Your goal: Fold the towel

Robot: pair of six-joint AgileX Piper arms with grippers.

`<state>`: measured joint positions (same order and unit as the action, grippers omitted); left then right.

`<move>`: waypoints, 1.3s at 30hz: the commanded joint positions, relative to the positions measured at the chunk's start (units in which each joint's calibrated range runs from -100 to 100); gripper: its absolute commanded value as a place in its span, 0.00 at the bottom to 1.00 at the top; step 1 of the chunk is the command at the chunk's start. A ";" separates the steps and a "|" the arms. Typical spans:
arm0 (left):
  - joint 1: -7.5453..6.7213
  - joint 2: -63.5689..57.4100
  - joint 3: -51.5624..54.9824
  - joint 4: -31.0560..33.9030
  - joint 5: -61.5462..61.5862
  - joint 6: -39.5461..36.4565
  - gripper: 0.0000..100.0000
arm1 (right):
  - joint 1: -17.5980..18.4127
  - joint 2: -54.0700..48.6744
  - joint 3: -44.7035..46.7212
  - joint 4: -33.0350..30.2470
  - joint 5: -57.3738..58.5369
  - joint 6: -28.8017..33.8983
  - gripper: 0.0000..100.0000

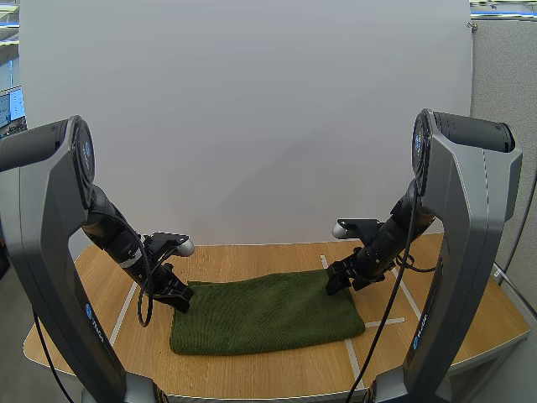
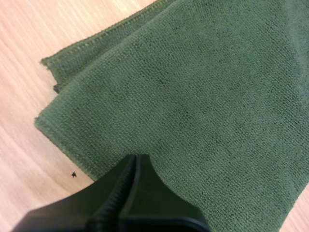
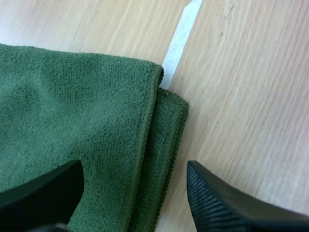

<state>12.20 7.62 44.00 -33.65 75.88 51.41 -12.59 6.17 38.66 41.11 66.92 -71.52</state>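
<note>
Looking down from the high view, I see the dark green towel [image 1: 264, 312] lying folded into a long band mid-table on the wooden table [image 1: 252, 369]. Left gripper [image 1: 178, 298] sits at the towel's 10 o'clock corner; its wrist view has the fingers pressed together as one dark wedge, nothing between them, tip over the cloth. Right gripper [image 1: 338, 281] is at the 2 o'clock corner, fingers [image 3: 212, 198] spread wide, straddling the doubled hem. A white tape strip [image 3: 181, 34] runs off from that corner.
</note>
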 commanded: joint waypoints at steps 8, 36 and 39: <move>-1.38 -3.20 -1.84 -3.25 5.08 0.10 0.00 | -0.15 -0.36 -0.20 0.19 -2.21 -0.34 1.00; -14.76 8.13 -19.41 -7.53 2.62 -3.79 0.00 | -0.15 -0.36 -0.20 0.17 -0.90 1.06 1.00; -16.04 10.64 -20.73 -7.84 3.45 -3.70 0.00 | -0.15 -0.36 -0.20 0.43 -0.91 1.06 1.00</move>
<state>-1.91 13.28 27.45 -38.46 74.67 48.35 -12.59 6.17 38.66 41.11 64.89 -70.51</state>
